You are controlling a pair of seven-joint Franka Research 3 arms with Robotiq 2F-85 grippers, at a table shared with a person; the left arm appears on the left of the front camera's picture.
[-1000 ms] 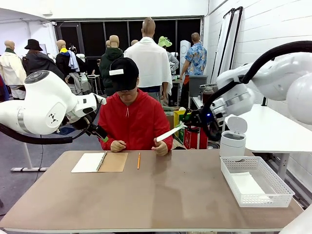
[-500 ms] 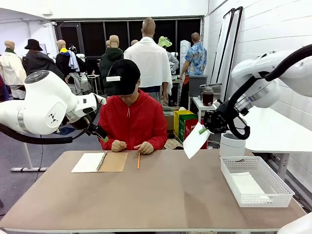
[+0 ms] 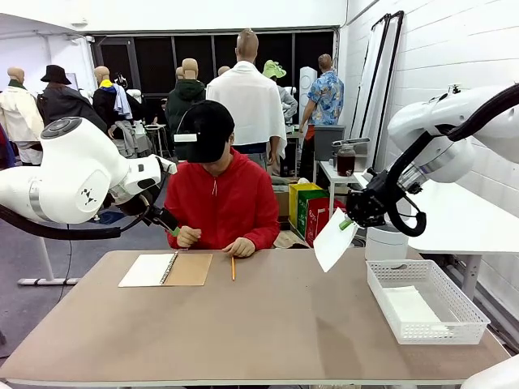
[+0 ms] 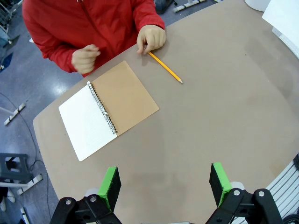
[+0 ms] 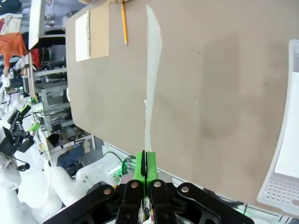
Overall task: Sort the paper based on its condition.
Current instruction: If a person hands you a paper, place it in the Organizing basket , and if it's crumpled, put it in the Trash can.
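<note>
Your right pincer (image 3: 347, 222) pinches a smooth paper (image 3: 333, 240) by its top edge, high over the worktop (image 3: 268, 324) just left of the basket (image 3: 425, 303), so carry it right, slowly, and let go low over the basket.

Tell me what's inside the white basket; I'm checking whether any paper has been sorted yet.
The basket holds white paper lying flat on its bottom. Whether it is one sheet or several cannot be told; anything underneath is covered.
</note>
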